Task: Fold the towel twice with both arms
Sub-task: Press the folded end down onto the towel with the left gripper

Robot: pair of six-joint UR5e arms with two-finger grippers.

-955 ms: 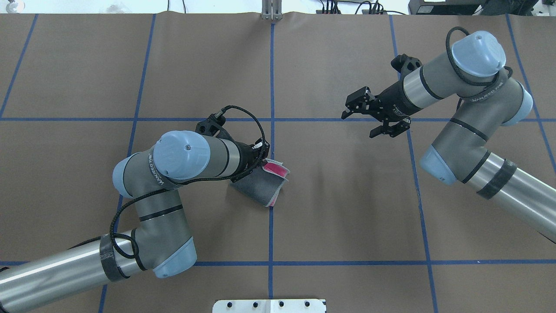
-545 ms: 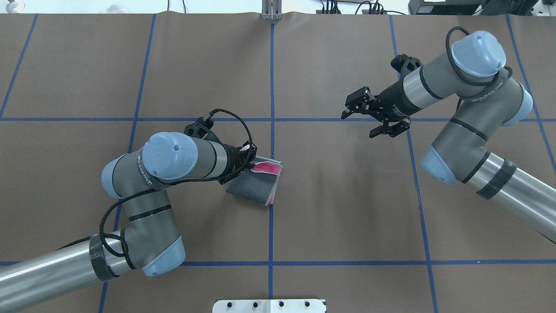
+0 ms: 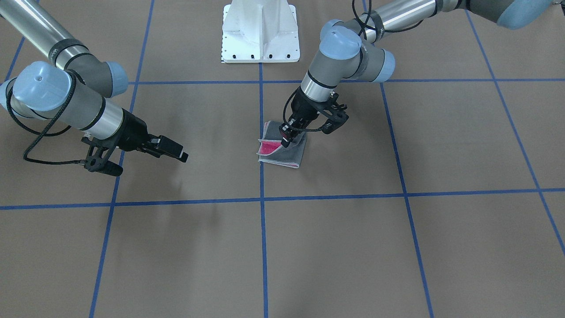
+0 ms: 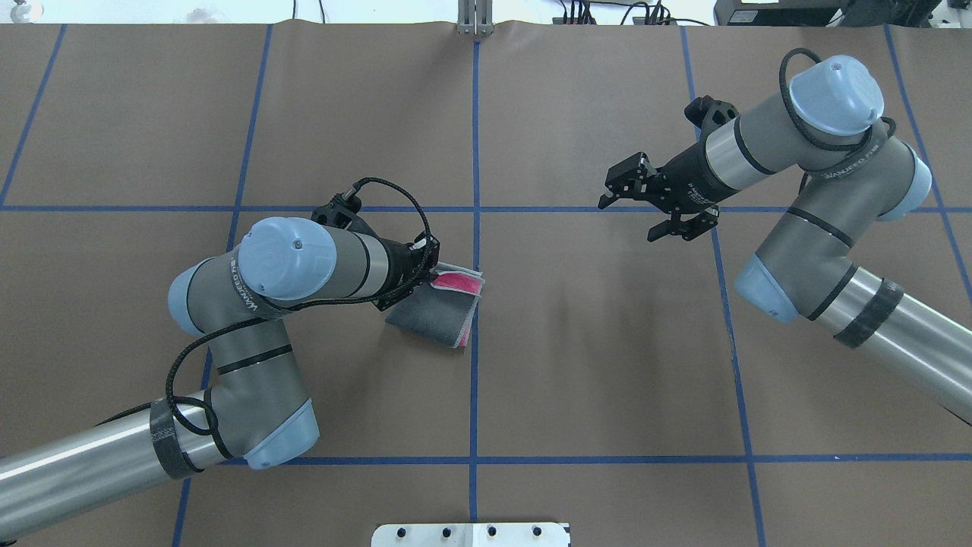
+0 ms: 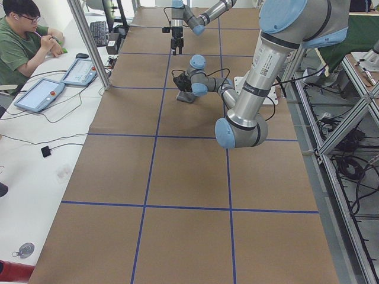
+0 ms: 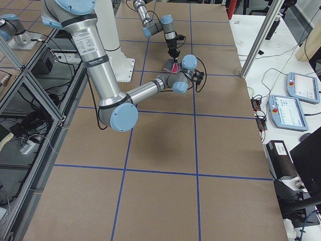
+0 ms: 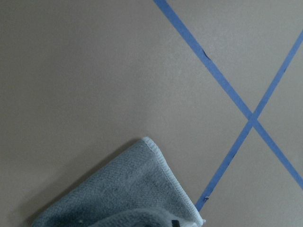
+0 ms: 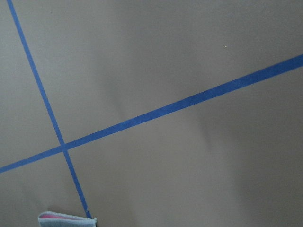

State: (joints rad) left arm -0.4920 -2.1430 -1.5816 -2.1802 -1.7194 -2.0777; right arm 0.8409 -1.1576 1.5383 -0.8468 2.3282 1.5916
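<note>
Nearest to the robot is the white base (image 4: pixel 471 534) at the edge of the brown counter (image 4: pixel 592 365), which is divided into squares by blue tape lines (image 4: pixel 474 152). From there the left arm (image 4: pixel 288 262) bends inward over the counter, and its end effector (image 4: pixel 431 277) points down at the towel (image 4: pixel 437 315). The towel lies folded near the middle of the counter, its one side reaching the central tape line. The dark grey face is outside, and the pink face shows only where the top layer is raised. The fingers of the left end effector (image 3: pixel 285 140) are closed on the edge of this raised layer and hold it a little above the rest of the towel. In the left wrist view one grey corner of the towel (image 7: pixel 132 189) with its light edging lies flat on the counter. Farther away and well apart from the towel, the right arm (image 4: pixel 797 129) holds its end effector (image 4: pixel 629 219) above a cross line of tape. Its fingers are wide apart and hold nothing.
</note>
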